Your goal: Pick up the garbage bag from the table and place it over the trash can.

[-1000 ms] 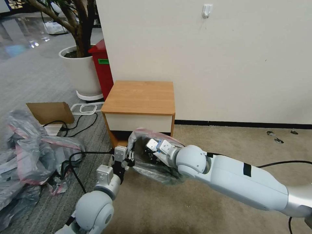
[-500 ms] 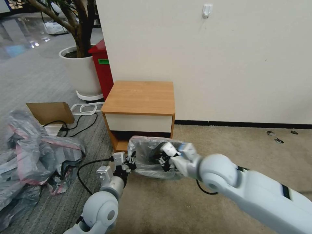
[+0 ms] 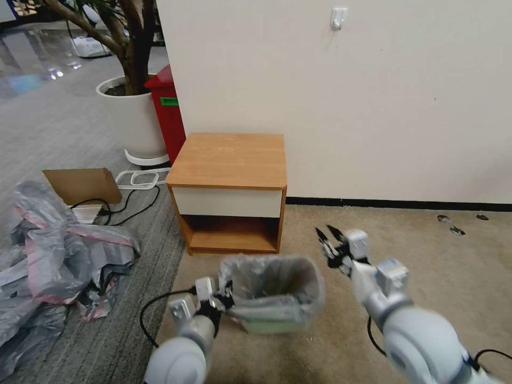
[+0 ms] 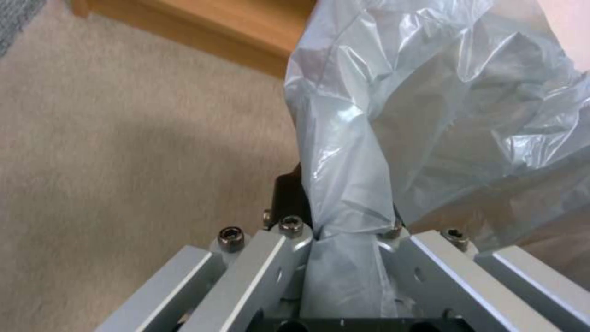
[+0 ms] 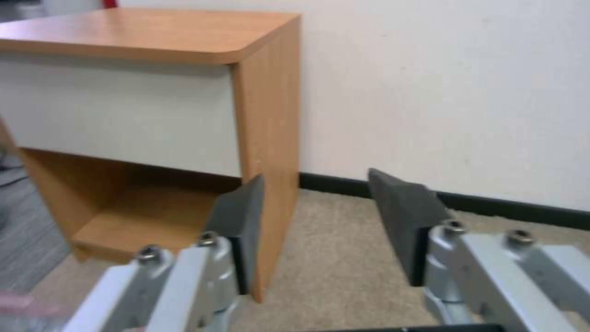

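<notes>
The garbage bag [image 3: 269, 280], grey and crinkly, is draped over the mouth of the cream trash can [image 3: 273, 323] on the carpet in front of the table [image 3: 229, 160]. My left gripper [image 3: 225, 300] is at the can's left side, shut on the bag's edge. In the left wrist view the garbage bag [image 4: 430, 115] runs down between the shut jaws of the left gripper [image 4: 344, 230]. My right gripper [image 3: 330, 244] hangs open and holds nothing, to the right of the can. In the right wrist view the right gripper [image 5: 316, 216] faces the table [image 5: 154, 37].
A heap of grey-pink bags [image 3: 53, 250] lies on the floor at the left, with a cardboard piece [image 3: 82, 184] and cables behind it. A red bin [image 3: 168, 106] and a white plant pot [image 3: 130, 117] stand left of the table. The wall runs behind.
My right gripper has come out of the bag, moved right and opened. My left gripper has pulled back toward me with the bag edge; the bagged can now stands nearer.
</notes>
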`<state>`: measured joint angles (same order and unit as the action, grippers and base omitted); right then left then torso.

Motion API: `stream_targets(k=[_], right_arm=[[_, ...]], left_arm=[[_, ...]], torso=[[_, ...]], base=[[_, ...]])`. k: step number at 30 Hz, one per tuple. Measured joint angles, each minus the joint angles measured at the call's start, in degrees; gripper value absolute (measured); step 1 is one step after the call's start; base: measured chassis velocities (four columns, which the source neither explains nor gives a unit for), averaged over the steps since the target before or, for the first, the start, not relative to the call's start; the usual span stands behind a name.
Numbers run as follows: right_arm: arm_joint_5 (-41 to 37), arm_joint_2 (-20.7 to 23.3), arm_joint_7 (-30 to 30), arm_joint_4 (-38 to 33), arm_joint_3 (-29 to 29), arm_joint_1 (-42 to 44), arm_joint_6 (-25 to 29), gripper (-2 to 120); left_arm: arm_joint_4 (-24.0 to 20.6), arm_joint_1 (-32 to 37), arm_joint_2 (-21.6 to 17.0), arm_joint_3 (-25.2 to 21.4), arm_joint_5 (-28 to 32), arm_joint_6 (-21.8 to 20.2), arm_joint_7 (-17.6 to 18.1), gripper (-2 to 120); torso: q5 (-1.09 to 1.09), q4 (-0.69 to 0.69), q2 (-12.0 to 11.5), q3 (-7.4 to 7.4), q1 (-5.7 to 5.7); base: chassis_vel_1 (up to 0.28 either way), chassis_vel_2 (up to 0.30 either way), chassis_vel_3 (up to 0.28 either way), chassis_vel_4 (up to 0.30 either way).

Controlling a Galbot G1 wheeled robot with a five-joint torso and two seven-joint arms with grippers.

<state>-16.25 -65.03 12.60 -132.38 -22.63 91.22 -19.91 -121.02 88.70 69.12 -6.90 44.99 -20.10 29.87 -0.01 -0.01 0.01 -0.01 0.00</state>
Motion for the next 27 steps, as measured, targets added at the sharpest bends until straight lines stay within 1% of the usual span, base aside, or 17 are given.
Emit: stream_targets(k=[2,6,7,9,10,11,12,13,14,15,17,18,19,22,23,26,27], right_arm=[[0.55,-0.94,0.22,0.00,-0.25,0.69,0.56,53],[0.87,-2.14,1.77,0.00,-0.70,1.40,1.54,72],[0.87,-2.14,1.77,0.00,-0.70,1.40,1.54,72],[0.85,-2.17,2.02,0.09,-0.92,1.38,1.69,82],[0.81,-2.18,2.10,0.17,-0.97,1.34,1.71,85],[0.81,-2.18,2.10,0.17,-0.97,1.34,1.71,85],[0.73,-2.17,2.18,0.27,-0.98,1.31,1.73,93],[0.66,-2.18,2.24,0.29,-0.98,1.28,1.75,96],[0.66,-2.18,2.24,0.29,-0.98,1.28,1.75,96],[0.61,-2.20,2.30,0.30,-0.94,1.28,1.75,99],[0.46,-2.37,2.35,0.32,-0.80,1.35,1.75,100],[0.38,-2.55,2.40,0.34,-0.71,1.50,1.75,100],[0.38,-2.55,2.40,0.34,-0.71,1.50,1.75,100],[0.19,-3.11,2.60,0.34,-0.72,2.47,1.89,100],[0.19,-3.11,2.60,0.34,-0.72,2.47,1.89,100],[-0.49,-3.41,2.70,0.34,-1.34,3.94,3.09,100],[-0.49,-3.41,2.70,0.34,-1.34,3.94,3.09,100]], left_arm=[[0.21,0.40,0.11,0.42,-0.92,0.33,0.00,5],[0.57,1.61,0.78,1.64,-2.72,0.68,0.42,5],[0.57,1.61,0.78,1.64,-2.72,0.68,0.42,5],[0.56,2.00,0.97,1.88,-3.58,0.40,0.70,7],[0.50,2.16,0.98,1.88,-4.11,0.20,0.76,9],[0.50,2.16,0.98,1.88,-4.11,0.20,0.76,9],[0.44,2.31,0.97,1.93,-4.73,0.00,0.76,15],[0.39,2.37,0.95,1.91,-5.31,-0.10,0.76,21],[0.39,2.37,0.95,1.91,-5.31,-0.10,0.76,21],[0.32,2.43,0.92,1.81,-5.94,-0.11,0.76,24],[-0.02,2.56,0.87,1.63,-7.11,-0.12,0.68,32],[-0.25,2.71,0.86,1.57,-7.62,-0.10,0.64,38],[-0.25,2.71,0.86,1.57,-7.62,-0.10,0.64,38],[-1.03,3.33,0.79,1.39,-9.26,0.17,0.51,53],[-1.03,3.33,0.79,1.39,-9.26,0.17,0.51,53],[-2.80,3.87,0.52,0.71,-10.43,0.83,-0.72,67],[-2.80,3.87,0.52,0.71,-10.43,0.83,-0.72,67]], torso=[[0.01,0.01,0.00,0.00,0.00],[0.01,0.01,0.00,0.00,0.00],[0.01,0.01,0.00,0.00,0.00],[0.01,0.01,0.00,0.00,0.00],[0.01,0.01,0.00,0.00,0.00],[0.01,0.01,0.00,0.00,0.00],[0.01,0.01,0.00,0.01,0.00],[0.01,0.01,0.00,0.01,0.00],[0.01,0.01,0.00,0.01,0.00],[0.00,0.01,0.00,0.01,0.00],[0.00,0.01,0.00,0.01,0.00],[0.00,0.01,0.00,0.01,0.00],[0.00,0.01,0.00,0.01,0.00],[0.00,0.01,0.00,0.01,0.00],[0.00,0.01,0.00,0.01,0.00],[0.00,0.00,0.00,0.01,0.00],[0.00,0.00,0.00,0.01,0.00]], base=[[0.000,0.000,0.000,0.000],[0.000,0.000,0.000,0.000],[0.000,0.000,0.000,0.000],[0.000,0.000,0.000,0.000],[0.000,0.000,0.000,0.000],[0.000,0.000,0.000,0.000],[0.000,0.000,0.000,0.000],[0.000,0.000,0.000,0.000],[0.000,0.000,0.000,0.000],[0.000,0.000,0.000,0.000],[0.000,0.000,0.000,0.000],[0.000,0.000,0.000,0.000],[0.000,0.000,0.000,0.000],[0.000,0.000,0.000,0.000],[0.000,0.000,0.000,0.000],[0.000,0.000,0.000,0.000],[0.000,0.000,0.000,0.000]])
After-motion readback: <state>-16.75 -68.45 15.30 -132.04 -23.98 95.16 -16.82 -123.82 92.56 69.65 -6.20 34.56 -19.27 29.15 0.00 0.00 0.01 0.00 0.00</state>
